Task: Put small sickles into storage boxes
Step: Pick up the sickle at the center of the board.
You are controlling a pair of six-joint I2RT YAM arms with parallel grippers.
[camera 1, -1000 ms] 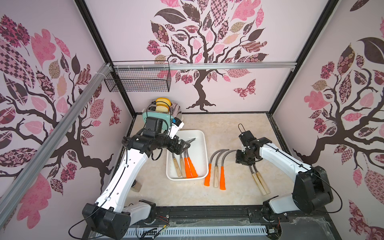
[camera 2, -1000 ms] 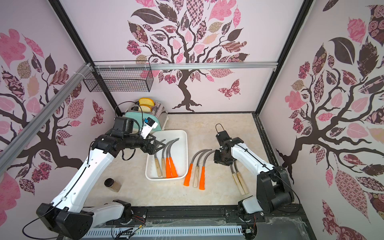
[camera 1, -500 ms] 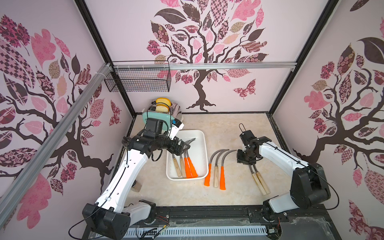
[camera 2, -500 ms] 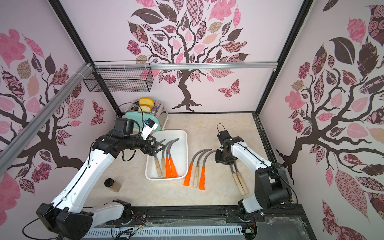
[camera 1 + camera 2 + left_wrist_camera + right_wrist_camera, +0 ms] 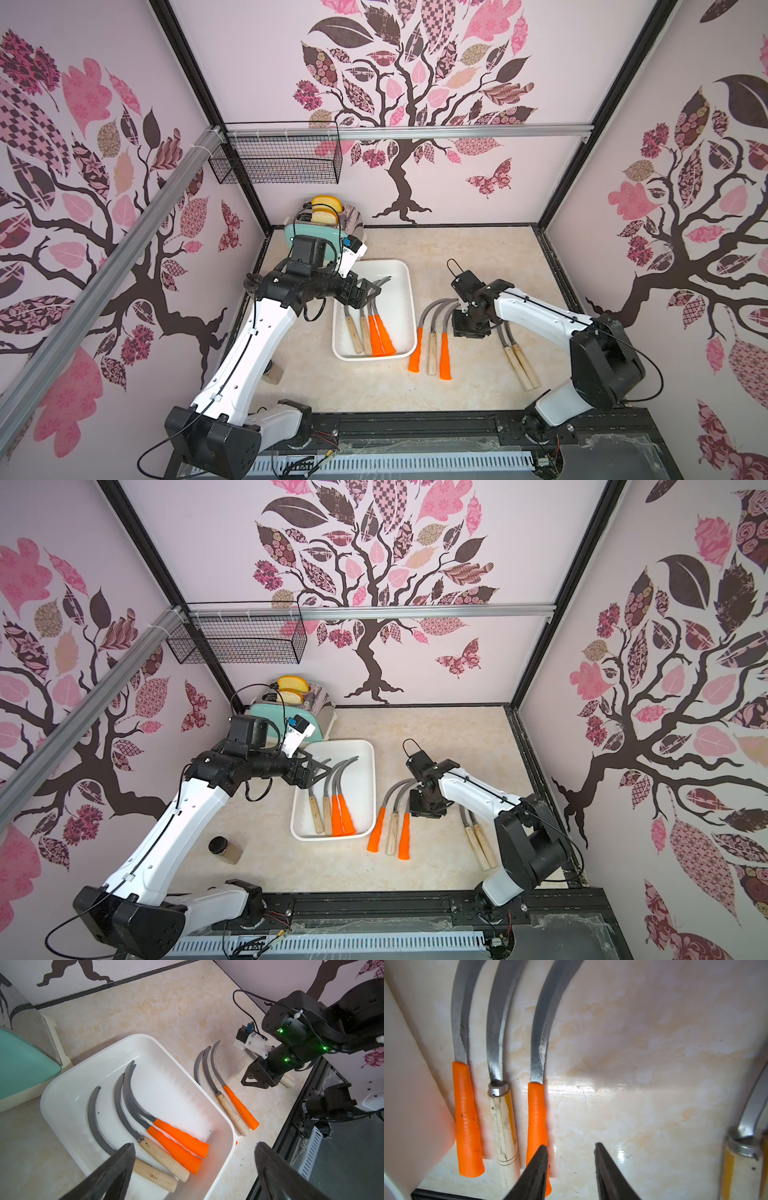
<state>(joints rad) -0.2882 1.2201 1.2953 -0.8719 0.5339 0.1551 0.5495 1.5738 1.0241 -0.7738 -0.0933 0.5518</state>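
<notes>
- Your right tool (image 5: pixel 571 1145) has shifted nearer the loose orange-handled sickle (image 5: pixel 536 1118), jaws parted, gripping nothing.
- Your left tool (image 5: pixel 194 1146) stays released above the white tray (image 5: pixel 395 307).

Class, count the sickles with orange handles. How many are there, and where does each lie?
4. The tray pair lies inside the white tray; the table pair lies beside it, flanking a wooden-handled sickle. None appears hidden.

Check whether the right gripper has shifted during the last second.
Yes. The right gripper has moved away from the two wooden-handled sickles, toward the three sickles beside the white tray.
</notes>
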